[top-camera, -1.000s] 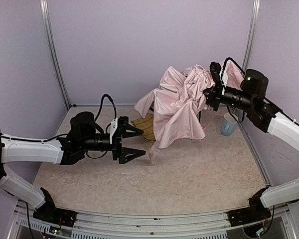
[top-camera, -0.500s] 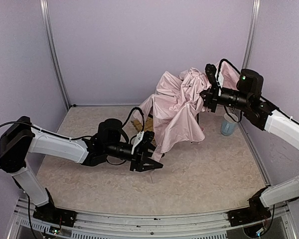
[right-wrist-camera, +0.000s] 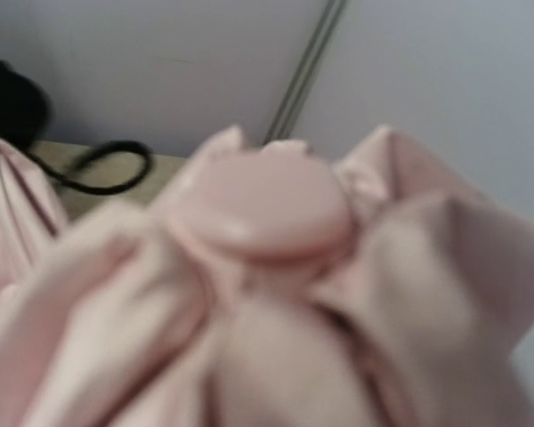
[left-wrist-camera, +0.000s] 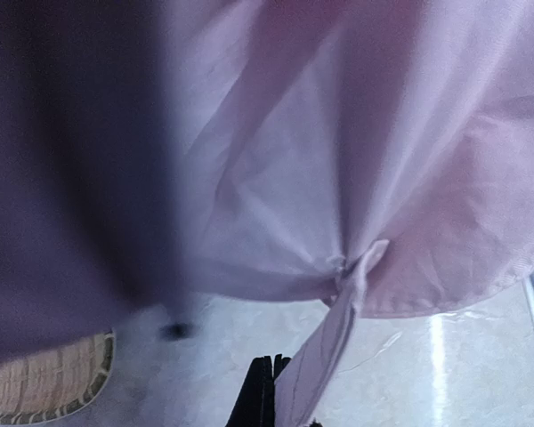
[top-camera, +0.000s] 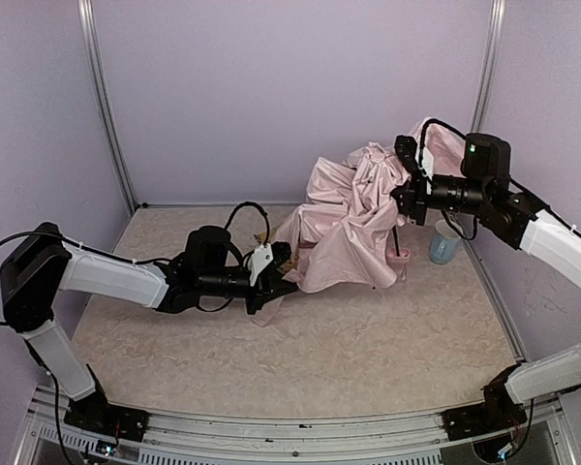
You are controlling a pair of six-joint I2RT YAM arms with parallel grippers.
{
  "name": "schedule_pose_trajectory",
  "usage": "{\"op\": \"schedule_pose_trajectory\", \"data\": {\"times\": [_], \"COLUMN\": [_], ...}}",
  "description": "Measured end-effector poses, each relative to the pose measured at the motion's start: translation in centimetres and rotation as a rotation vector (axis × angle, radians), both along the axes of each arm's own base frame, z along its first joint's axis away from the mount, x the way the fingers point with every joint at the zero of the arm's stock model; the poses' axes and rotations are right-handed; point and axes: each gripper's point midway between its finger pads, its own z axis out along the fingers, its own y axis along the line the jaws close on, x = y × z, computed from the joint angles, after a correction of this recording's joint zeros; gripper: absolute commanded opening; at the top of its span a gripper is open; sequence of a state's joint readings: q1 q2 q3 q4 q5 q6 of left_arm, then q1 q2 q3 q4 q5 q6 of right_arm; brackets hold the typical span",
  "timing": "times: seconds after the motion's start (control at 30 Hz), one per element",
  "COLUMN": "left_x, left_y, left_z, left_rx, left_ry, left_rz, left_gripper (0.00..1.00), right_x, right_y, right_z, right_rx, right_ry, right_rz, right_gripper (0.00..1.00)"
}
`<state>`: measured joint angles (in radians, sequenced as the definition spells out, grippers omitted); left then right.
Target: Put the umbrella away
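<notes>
The umbrella (top-camera: 353, 218) hangs as a crumpled pale pink canopy at the back of the table, its lower edge hanging above the surface. A thin black shaft (top-camera: 397, 232) shows at its right. My right gripper (top-camera: 404, 184) is buried in the canopy's top and holds it up. The right wrist view is filled by pink fabric and a round pink cap (right-wrist-camera: 258, 209), which hide the fingers. My left gripper (top-camera: 283, 283) sits low at the canopy's left hem. Its black fingers (left-wrist-camera: 262, 396) are pressed together, with the umbrella's pink strap (left-wrist-camera: 334, 334) running down against them.
A woven bamboo tray (left-wrist-camera: 44, 391) lies partly under the canopy's left side, and a piece of that tray's rim shows behind my left wrist. A pale blue cup (top-camera: 444, 242) stands by the right wall. Purple walls enclose three sides.
My left arm swung right to the hanging strap, shut its wide-open jaws there and drew back a little left. The canopy sank and spread lower toward the left.
</notes>
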<state>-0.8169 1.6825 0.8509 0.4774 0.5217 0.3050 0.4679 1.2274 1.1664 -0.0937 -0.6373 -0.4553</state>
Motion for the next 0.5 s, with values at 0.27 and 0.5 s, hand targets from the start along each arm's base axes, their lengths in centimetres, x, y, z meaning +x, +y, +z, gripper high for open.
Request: {"op": "schedule_pose_trajectory", "data": {"times": [0.27, 0.5], "left_x": [2.2, 0.5], "left_y": [1.2, 3.2], "left_z": [2.0, 14.1], "left_rx": [0.023, -0.148], "left_ry": [-0.067, -0.305], "left_rz": [0.117, 0.160], "left_gripper": [0.00, 0.00], "right_x": [-1.3, 0.8], "right_y": [0.4, 1.0], "right_z": [1.3, 6.2], "right_rx": [0.140, 0.301], "right_ry": [0.010, -0.022], "right_rz": [0.056, 0.042], "right_gripper": [0.08, 0.04]}}
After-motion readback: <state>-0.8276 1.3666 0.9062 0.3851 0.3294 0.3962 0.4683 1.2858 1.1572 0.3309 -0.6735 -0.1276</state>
